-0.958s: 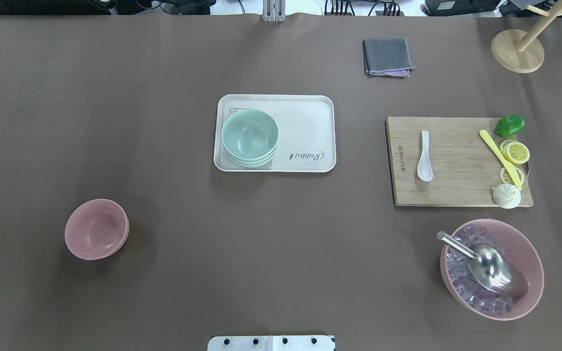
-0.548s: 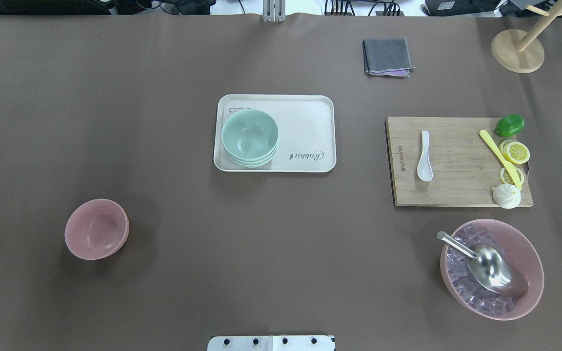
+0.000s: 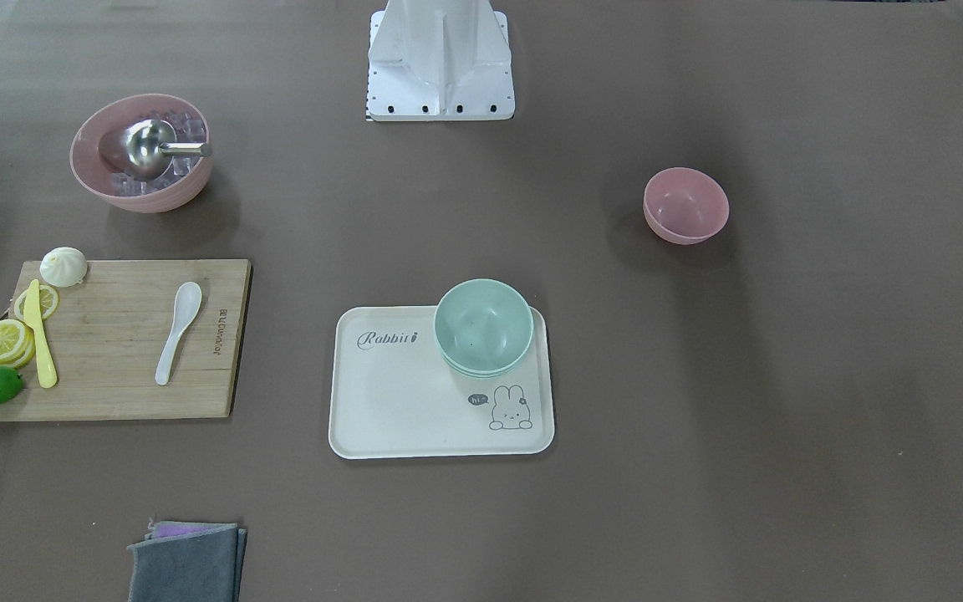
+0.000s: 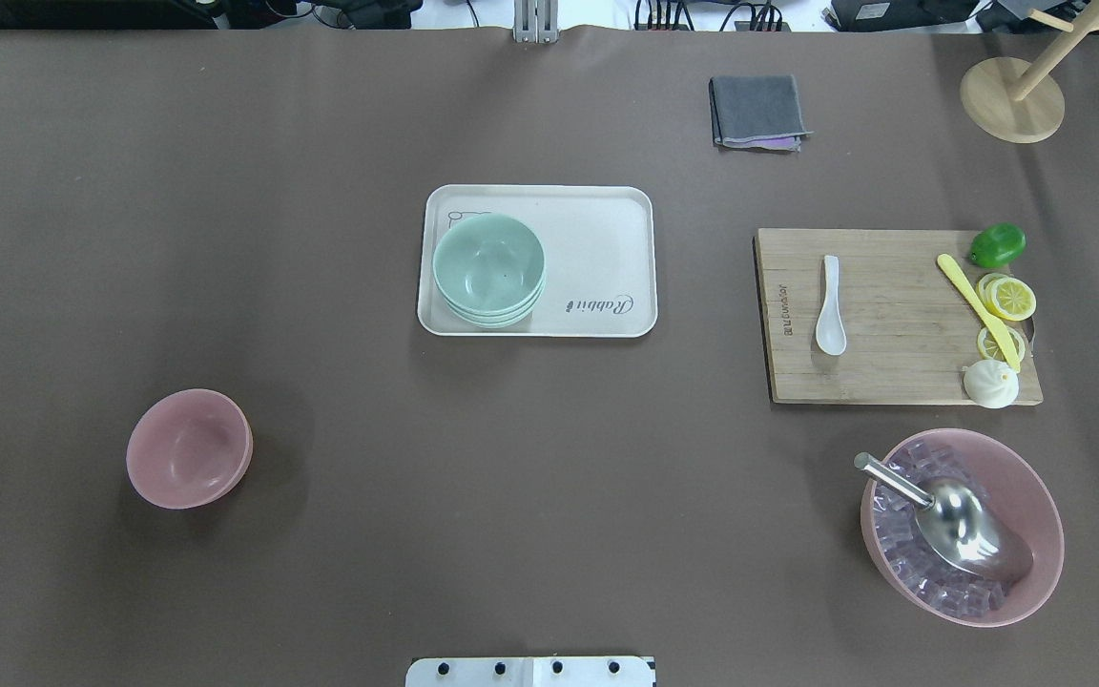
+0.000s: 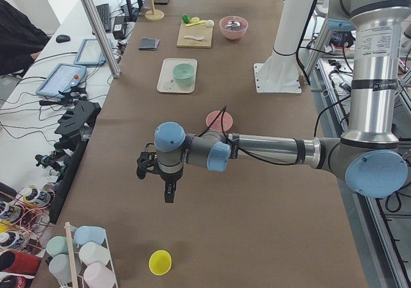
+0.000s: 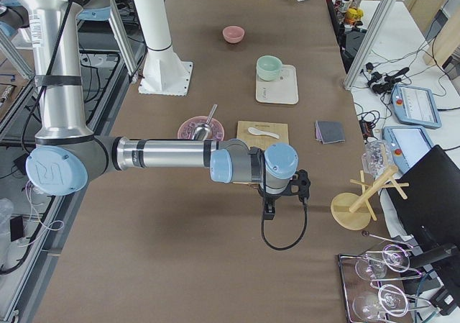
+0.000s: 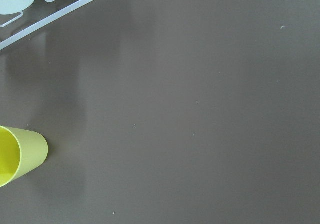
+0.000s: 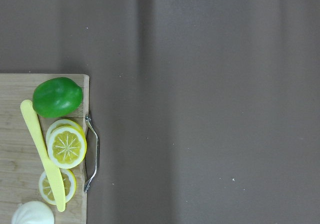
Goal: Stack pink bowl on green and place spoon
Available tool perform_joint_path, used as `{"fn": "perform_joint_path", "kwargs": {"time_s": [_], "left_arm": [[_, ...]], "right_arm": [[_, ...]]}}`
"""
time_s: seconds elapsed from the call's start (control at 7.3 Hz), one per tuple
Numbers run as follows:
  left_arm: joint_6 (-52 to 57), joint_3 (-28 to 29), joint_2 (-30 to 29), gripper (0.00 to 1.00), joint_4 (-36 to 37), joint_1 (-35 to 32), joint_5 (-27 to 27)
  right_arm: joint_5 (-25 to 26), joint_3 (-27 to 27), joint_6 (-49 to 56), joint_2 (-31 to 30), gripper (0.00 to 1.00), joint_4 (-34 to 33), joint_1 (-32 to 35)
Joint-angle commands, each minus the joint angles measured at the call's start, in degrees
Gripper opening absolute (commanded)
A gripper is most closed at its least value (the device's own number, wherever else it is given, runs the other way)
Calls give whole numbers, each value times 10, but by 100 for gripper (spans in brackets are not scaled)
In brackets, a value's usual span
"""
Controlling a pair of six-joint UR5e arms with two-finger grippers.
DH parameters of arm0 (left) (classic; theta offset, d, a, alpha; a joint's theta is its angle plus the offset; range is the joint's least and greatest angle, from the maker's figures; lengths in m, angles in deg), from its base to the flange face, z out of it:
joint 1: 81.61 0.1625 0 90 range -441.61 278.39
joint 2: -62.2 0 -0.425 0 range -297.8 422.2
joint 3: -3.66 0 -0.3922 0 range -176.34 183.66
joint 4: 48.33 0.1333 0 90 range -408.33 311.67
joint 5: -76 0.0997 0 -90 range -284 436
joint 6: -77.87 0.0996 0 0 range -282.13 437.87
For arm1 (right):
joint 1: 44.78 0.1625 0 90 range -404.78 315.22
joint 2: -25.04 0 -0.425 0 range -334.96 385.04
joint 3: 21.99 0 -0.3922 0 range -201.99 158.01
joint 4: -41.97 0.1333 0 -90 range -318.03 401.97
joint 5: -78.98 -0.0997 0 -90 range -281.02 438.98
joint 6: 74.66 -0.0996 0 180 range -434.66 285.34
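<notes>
Two grippers are hard to make out: the left gripper (image 5: 168, 197) and the right gripper (image 6: 269, 213) show only small in the side views, so whether either stands apart or together cannot be told. In the left side view the near arm's forearm lies roughly level over the brown table (image 4: 549, 496), its wrist bent so that the left gripper points straight down above bare cloth, touching nothing. The small pink plastic bowl (image 4: 189, 447) is partly hidden behind that forearm there. In the right side view the near arm reaches out likewise level, the right gripper hanging downward just past the outer end of the rectangular wooden cutting board (image 4: 893, 377). In the overhead view the pink bowl sits upright and alone at 8 o'clock from the cream rectangular tray (image 4: 607, 205), well apart from it. The pale green round bowl (image 4: 488, 269) stands on the tray's 9 o'clock half; further rims show beneath it, their number unclear. The white ceramic spoon (image 4: 832, 305) lies on the cutting board, at 3 o'clock from the tray, its bowl end toward 6 o'clock. The left wrist view cuts off a yellow plastic cup (image 7: 22, 154) at its 8 o'clock edge; the right wrist view cuts off the board, with a green lime (image 8: 57, 97) at its corner.
</notes>
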Motion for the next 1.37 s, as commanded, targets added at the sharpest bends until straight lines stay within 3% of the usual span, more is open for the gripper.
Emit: {"fn": "perform_joint_path", "kwargs": {"time_s": [0.0, 0.96, 1.23], "left_arm": [[-2, -5, 0, 98, -4, -1, 3], [-3, -18, -41, 98, -9, 6, -5], [-4, -10, -23, 98, -74, 6, -28]], "right_arm": [[0, 3, -1, -1, 100, 0, 0], [-2, 3, -1, -2, 100, -1, -1], [-3, 3, -1, -2, 100, -1, -1]]}}
